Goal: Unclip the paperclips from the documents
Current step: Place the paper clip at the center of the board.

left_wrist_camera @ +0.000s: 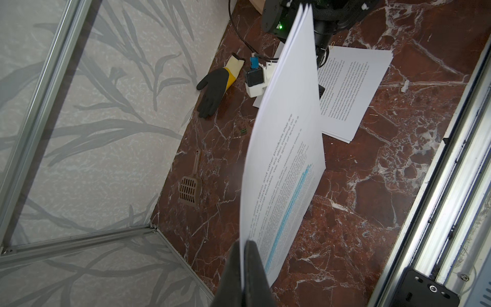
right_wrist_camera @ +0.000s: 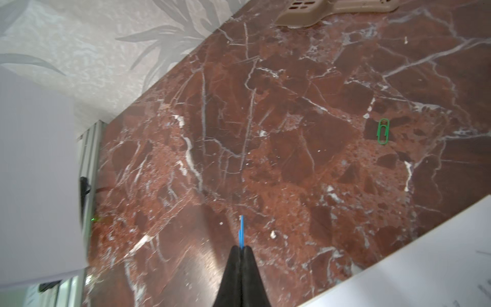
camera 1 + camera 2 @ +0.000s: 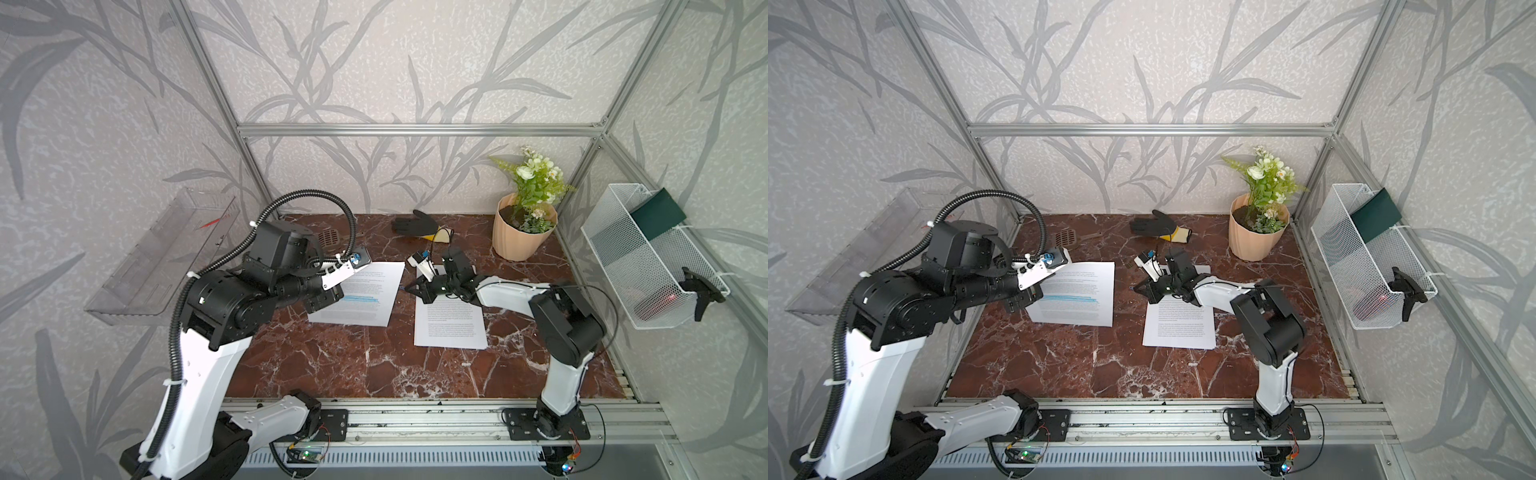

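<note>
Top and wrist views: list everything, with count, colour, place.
documents: two, white; highlighted document held at an edge, plain document flat on table.
paperclips: two seen; blue paperclip pinched, green paperclip loose on table.
glove: one, black-yellow, back centre.
scoop: one, brown, back left.
flowerpot: one, peach, back right.
basket: one, white mesh, right wall.
tray: one, clear, left wall.
left gripper: black, shut on highlighted document.
right gripper: black, shut on blue paperclip.

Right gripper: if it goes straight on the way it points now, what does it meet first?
Probably bare tabletop: the right gripper, jaws shut on the blue paperclip, aims across open marble. The green paperclip lies off to one side, the brown scoop farther on; depth is unclear.
</note>
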`<state>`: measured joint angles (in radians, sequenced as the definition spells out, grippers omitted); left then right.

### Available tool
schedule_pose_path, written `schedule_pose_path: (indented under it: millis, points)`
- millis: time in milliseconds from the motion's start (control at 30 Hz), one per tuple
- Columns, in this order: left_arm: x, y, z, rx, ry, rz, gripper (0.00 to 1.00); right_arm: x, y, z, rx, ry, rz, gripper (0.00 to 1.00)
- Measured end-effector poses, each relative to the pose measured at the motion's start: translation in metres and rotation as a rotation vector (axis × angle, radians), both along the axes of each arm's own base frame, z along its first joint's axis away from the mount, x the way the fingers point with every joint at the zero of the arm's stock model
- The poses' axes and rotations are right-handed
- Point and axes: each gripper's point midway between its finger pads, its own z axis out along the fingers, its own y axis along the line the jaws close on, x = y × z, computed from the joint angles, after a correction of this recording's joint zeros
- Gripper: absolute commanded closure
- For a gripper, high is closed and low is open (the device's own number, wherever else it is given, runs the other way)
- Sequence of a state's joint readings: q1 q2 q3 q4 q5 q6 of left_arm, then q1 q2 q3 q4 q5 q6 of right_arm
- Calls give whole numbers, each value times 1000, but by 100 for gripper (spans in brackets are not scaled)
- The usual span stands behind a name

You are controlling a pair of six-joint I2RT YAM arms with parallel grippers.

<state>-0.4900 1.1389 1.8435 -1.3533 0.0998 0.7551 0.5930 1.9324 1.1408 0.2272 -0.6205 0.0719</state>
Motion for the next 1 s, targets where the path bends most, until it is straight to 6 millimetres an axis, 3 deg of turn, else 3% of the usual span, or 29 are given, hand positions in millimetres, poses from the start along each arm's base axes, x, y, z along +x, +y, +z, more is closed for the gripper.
schedule_pose_path:
  millis: [267, 367, 533, 733, 1000]
  points:
    - [13, -2, -12, -24, 9, 55, 100, 60, 37, -29, -29, -51, -115, 100]
    - [15, -3, -16, -30, 20, 71, 100, 77, 39, -37, -68, -60, -170, 100]
    - [17, 0, -15, -40, 11, 93, 100, 102, 37, -32, -137, -76, -253, 100]
    - [14, 3, -15, -52, 4, 106, 100, 115, 30, -30, -221, -59, -305, 100]
    - [18, 3, -16, -56, 0, 116, 100, 108, 16, -67, -365, 30, -311, 100]
